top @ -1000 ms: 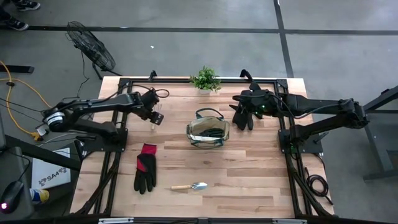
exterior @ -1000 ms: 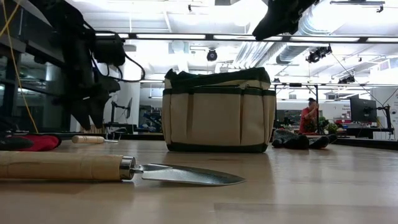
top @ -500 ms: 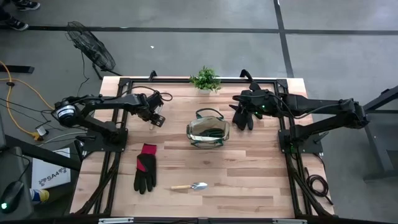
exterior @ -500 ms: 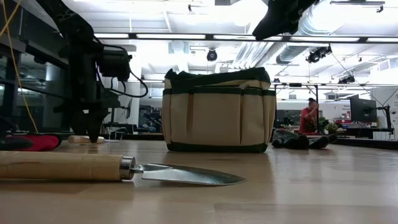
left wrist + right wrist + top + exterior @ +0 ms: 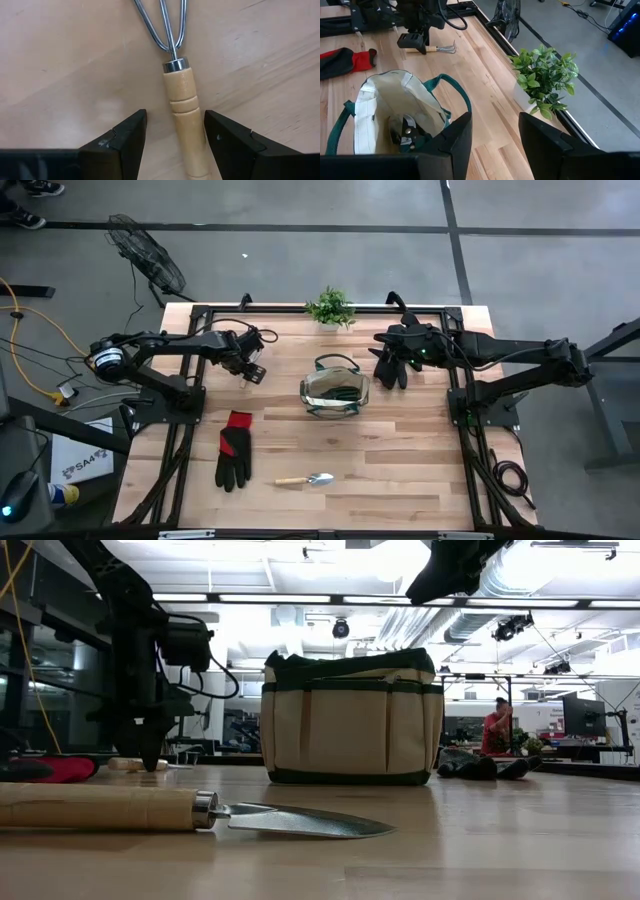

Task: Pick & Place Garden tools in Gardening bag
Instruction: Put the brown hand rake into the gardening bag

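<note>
Since a second ago, the left arm has swung its elbow outward and brought the left gripper [image 5: 248, 370] straight down over the hand rake [image 5: 181, 95], which lies on the table [image 5: 400, 460] left of the gardening bag [image 5: 335, 392]; over the last half second it has hardly moved. Only the left wrist view settles the relation: the two dark fingers [image 5: 120, 145] stand apart on either side of the rake's wooden handle, the right-hand one in that picture just touching or nearly touching it, the other with bare wood between, so the jaws are open around the handle, not clamped. From above, the rake is mostly hidden under the gripper.

At table height, the left gripper [image 5: 150, 745] points down with its tips at the tabletop, and a trowel [image 5: 190, 812] lies close to that camera, a detail seen from above merely as a small tool [image 5: 305, 479] near the front edge. A glove [image 5: 234, 448] lies left of it.

Held above the table beside the bag, the right gripper [image 5: 392, 360] has a second dark glove lying on the tabletop beneath it; its own wrist view shows its fingers [image 5: 455, 145] parted with nothing visible between them, so it does not grip the glove. That view also looks into the bag, where dark-handled shears [image 5: 407, 134] lie, and takes in the potted plant [image 5: 545, 80]
</note>
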You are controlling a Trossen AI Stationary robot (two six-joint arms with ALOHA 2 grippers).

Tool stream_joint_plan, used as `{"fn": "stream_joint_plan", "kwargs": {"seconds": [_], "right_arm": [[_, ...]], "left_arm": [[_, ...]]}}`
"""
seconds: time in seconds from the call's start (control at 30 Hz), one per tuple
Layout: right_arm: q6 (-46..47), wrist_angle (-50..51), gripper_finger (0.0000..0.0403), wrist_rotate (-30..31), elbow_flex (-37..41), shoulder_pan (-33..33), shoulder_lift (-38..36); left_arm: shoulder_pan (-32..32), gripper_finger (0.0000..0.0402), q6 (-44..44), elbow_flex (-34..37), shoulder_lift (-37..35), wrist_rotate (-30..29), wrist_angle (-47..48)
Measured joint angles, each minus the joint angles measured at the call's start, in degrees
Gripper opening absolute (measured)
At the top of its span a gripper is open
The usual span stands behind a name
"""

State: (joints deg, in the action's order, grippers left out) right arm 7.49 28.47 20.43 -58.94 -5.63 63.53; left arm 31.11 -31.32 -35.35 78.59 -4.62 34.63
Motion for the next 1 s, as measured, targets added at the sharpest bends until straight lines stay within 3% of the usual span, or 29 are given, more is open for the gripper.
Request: {"fn": "stream_joint_plan", "kwargs": {"seconds": [0.57, 0.73, 0.83, 1.0], "right_arm": [[1.31, -1.64, 0.0153, -0.31, -0.07, 0.00, 0.00], [4.12, 4.68, 0.0153, -9.50, 0.01, -0.23, -0.11], [3.88, 1.18, 0.0153, -13.37, 1.73, -0.37, -1.23], [4.41, -7.37, 0.0153, -14.58, 8.79, -0.39, -6.46]], "left_arm": [[0.00, 0.0198, -0.33, 0.07, 0.07, 0.24, -0.09], [0.00, 0.0198, -0.38, 0.07, 0.07, 0.26, -0.09], [0.00, 0.0198, -0.38, 0.09, 0.07, 0.22, -0.13], [0.00, 0.0198, -0.38, 0.09, 0.07, 0.04, -0.13]]}}
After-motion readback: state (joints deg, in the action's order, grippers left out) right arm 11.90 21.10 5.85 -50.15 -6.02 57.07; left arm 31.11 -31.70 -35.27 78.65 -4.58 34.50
